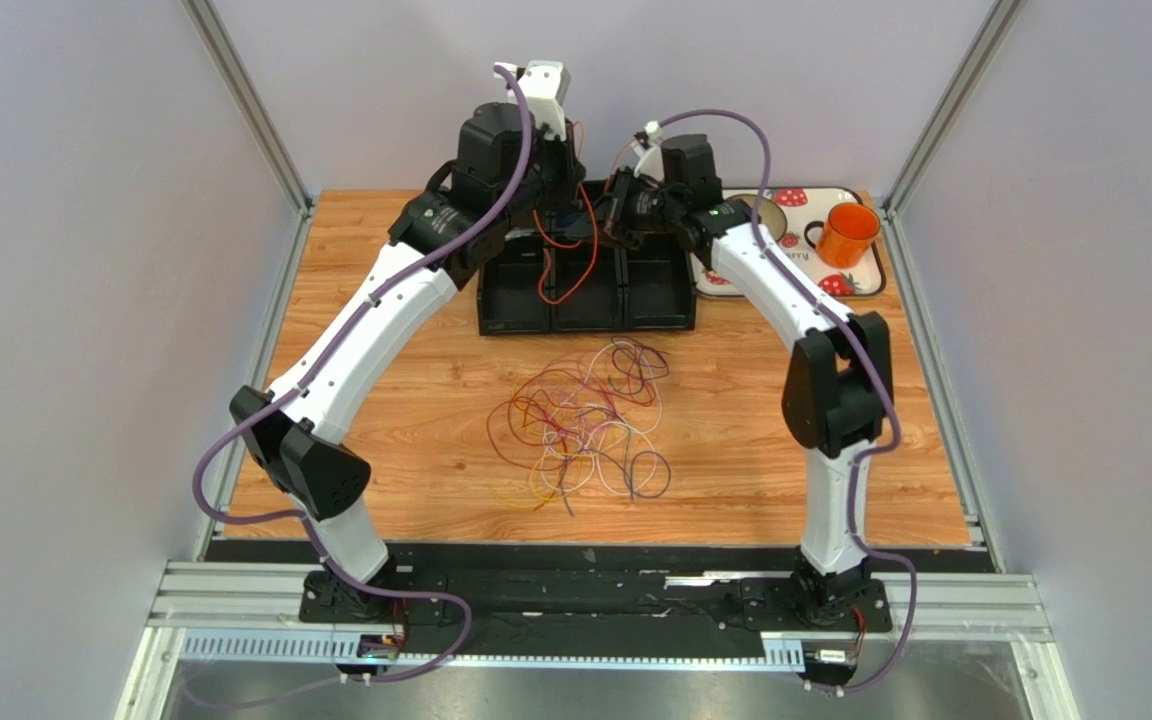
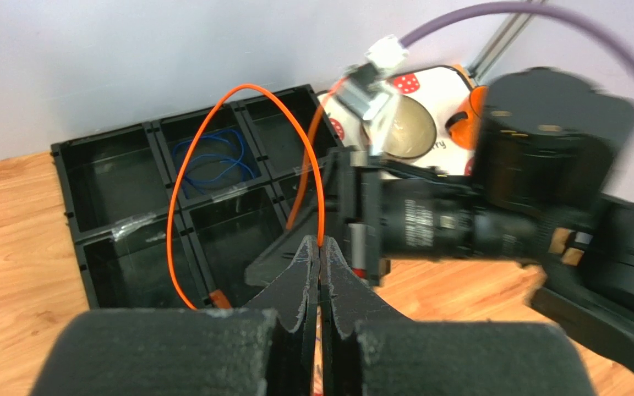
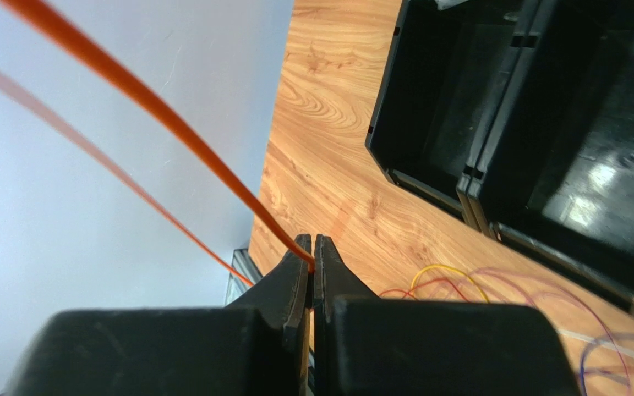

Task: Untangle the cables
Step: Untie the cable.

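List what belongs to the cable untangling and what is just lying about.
Job: orange cable, tangled pile of cables, blue cable, black divided box.
Lying about: orange mug, bowl, strawberry tray.

Side by side above bin [image 1: 515,315]: left gripper [image 2: 320,247] and right gripper [image 3: 313,241], each clamped on one cable [image 2: 238,89]. Ahead of left gripper, that cable looped up and down over bin. In a compartment beyond the loop: another cable [image 2: 213,161]. Behind both grippers, on table [image 1: 387,450]: pile [image 1: 590,428]. Right of right gripper, beside bin: mat [image 1: 856,195], under mug [image 1: 848,233] and bowl [image 2: 407,128].
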### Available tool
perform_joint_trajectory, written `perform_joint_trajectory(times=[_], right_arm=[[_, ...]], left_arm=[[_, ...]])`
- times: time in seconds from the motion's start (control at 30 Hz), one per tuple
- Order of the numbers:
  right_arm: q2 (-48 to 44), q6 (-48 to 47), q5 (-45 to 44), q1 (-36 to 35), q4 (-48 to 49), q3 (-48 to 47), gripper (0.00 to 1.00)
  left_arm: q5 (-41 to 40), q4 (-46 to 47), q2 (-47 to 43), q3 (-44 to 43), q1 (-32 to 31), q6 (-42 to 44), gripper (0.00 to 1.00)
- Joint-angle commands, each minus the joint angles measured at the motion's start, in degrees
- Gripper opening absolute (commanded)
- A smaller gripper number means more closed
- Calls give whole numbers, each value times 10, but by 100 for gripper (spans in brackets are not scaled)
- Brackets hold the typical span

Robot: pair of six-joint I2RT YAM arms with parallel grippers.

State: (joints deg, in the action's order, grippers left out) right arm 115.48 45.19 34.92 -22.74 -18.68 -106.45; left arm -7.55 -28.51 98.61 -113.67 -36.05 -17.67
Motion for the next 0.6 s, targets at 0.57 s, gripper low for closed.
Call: perform_joint_trajectory(times=[0.57], right_arm=[[212,179,217,-2,179,-101,6]], left_arm=[[-6,31,12,37,20,-6,0]])
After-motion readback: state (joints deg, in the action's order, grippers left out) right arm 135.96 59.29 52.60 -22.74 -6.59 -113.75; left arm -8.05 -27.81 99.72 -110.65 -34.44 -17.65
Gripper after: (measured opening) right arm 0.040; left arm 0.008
